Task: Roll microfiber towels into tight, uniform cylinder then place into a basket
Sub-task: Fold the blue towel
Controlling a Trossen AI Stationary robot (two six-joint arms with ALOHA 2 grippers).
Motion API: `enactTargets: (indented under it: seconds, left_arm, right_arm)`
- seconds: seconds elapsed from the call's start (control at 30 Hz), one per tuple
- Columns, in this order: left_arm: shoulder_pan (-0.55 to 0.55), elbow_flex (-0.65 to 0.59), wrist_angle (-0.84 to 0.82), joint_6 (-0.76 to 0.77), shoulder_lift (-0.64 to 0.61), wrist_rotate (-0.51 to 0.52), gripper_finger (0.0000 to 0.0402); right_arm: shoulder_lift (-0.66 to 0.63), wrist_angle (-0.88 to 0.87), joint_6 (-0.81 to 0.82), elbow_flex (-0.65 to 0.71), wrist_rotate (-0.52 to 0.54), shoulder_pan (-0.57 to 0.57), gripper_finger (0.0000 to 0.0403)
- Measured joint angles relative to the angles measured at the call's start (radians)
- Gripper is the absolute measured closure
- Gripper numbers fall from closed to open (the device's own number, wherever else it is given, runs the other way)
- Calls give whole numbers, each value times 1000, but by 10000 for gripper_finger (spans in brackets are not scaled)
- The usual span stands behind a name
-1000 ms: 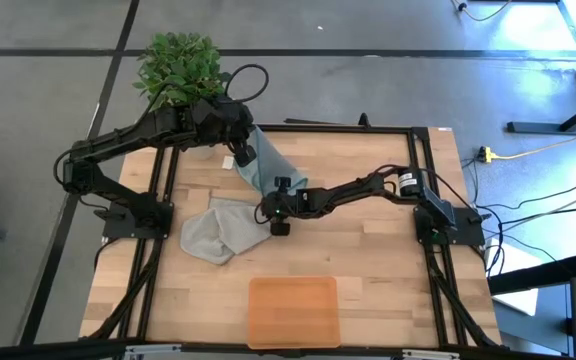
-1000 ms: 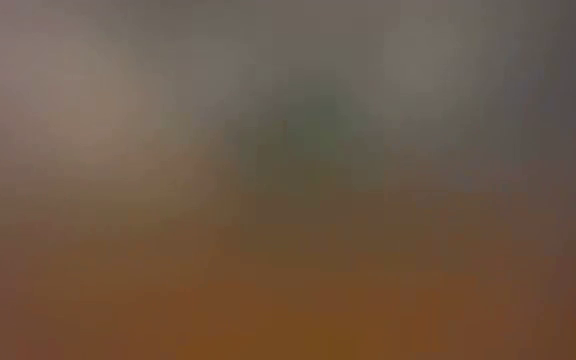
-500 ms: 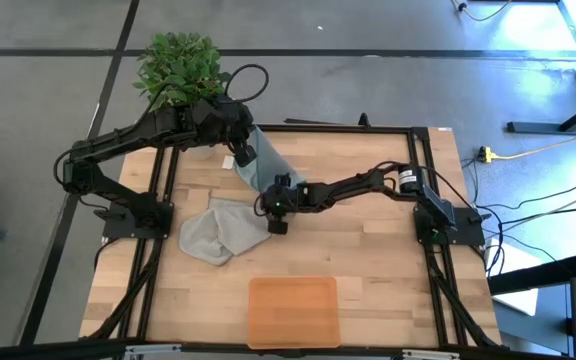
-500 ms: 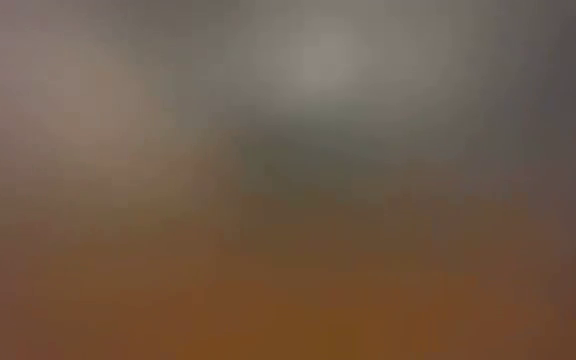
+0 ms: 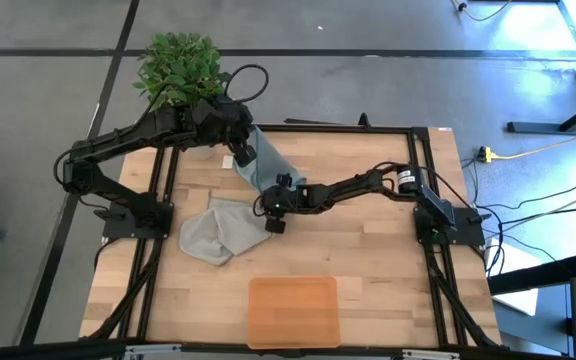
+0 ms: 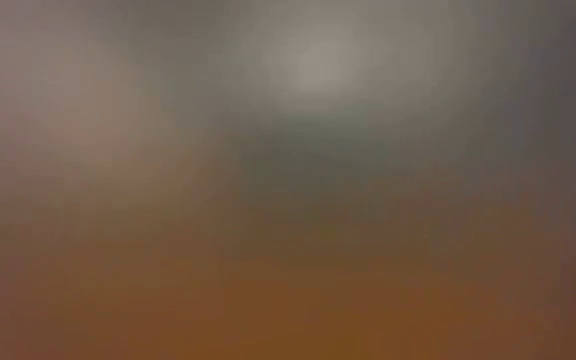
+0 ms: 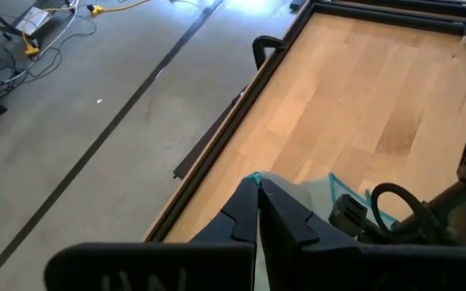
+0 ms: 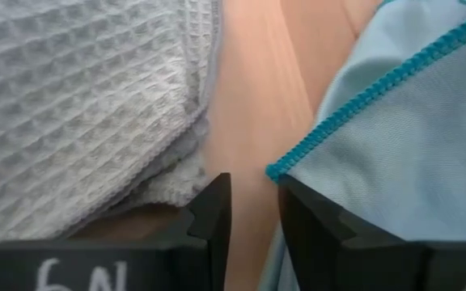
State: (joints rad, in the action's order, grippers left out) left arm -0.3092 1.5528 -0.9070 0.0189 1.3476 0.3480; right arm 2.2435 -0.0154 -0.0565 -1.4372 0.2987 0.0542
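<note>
The pale teal towel [image 5: 268, 170] hangs from my raised left gripper [image 5: 241, 152] near the table's far edge, and its lower end lies on the wood. The grey waffle towel [image 5: 213, 232] lies crumpled at the table's middle left. My right gripper [image 5: 272, 222] is low between the two towels and open, with bare wood in the gap [image 8: 253, 214]. The grey towel [image 8: 87, 105] is on one side of it, and the teal towel's stitched corner [image 8: 275, 171] is by the other finger. The orange basket [image 5: 254, 300] sits at the near edge. My left gripper pinches the teal towel's upper edge [image 7: 256, 177] between its two shut fingertips, which slant down. The towel hangs below them, slanting toward the table's middle, with its lower end on the wood. My right gripper has one finger [image 8: 314, 222] next to the teal towel's corner. I cannot tell whether it touches.
A potted green plant [image 5: 178, 68] stands beyond the table's far left corner, behind my left arm. A black frame rail [image 5: 348, 128] runs round the table. Bare wood lies between the towels and the basket. The low view shows only blur.
My right gripper has rolled a little about its own line, staying low beside the teal towel's lower corner. The teal towel still hangs from my left gripper as before.
</note>
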Motion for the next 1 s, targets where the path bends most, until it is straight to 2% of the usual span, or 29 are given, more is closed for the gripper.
enactTargets:
  seconds: [0.27, 0.5, 0.7, 1.0]
  left_arm:
    - [0, 0, 0, 0, 0, -2, 401]
    - [0, 0, 1, 0, 0, -2, 402]
    - [0, 0, 1, 0, 0, -2, 401]
    - [0, 0, 1, 0, 0, -2, 402]
  right_arm:
    - [2, 26, -58, -2, 26, -5, 297]
    - [4, 30, -108, -46, 158, -5, 297]
    - [4, 18, -103, -49, 21, 1, 297]
    - [11, 7, -51, -45, 22, 16, 297]
